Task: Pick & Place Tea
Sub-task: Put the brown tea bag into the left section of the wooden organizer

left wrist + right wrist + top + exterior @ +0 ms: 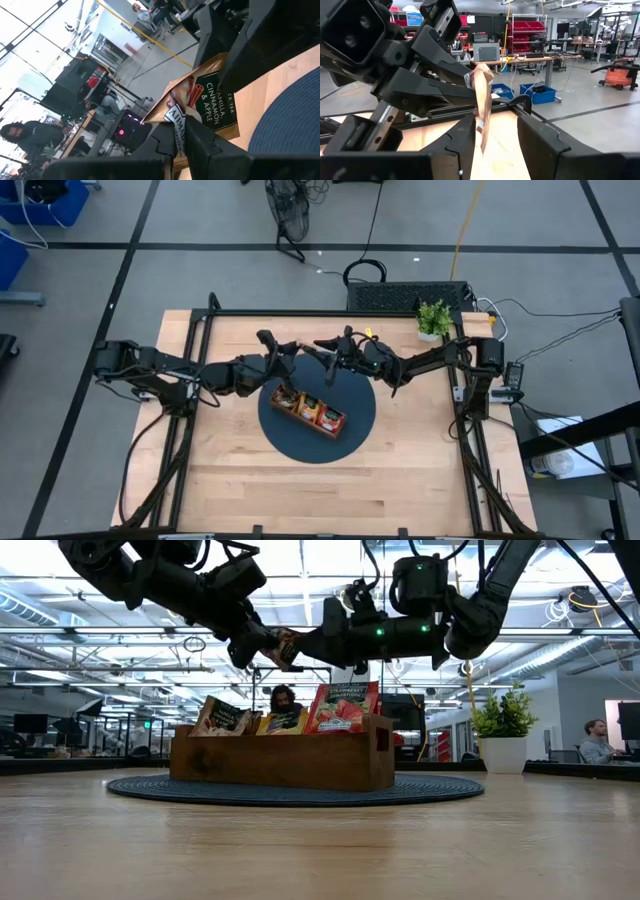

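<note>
A brown and dark green tea sachet (205, 100) hangs in the air above the wooden tray (308, 412), between my two grippers. My left gripper (290, 352) comes from the table's left and is shut on it. My right gripper (495, 135) comes from the right and is open. Its fingers stand on either side of the sachet's free end (483, 131), seen edge-on; I cannot tell whether they touch it. In the tray, further sachets stand upright: a dark one (222, 718), an orange one (285, 720) and a red one (345, 705). My left gripper pinches one end of the sachet (177, 122) between its two fingers (435, 90). The fingers lie about level and come from the table's left. The sachet is lifted clear of the tray and sticks out past the fingertips toward my right gripper.
The tray stands on a round dark blue mat (350, 395) at the table's middle. A small green potted plant (433, 318) stands at the far right corner. Bare wooden table lies in front of the mat.
</note>
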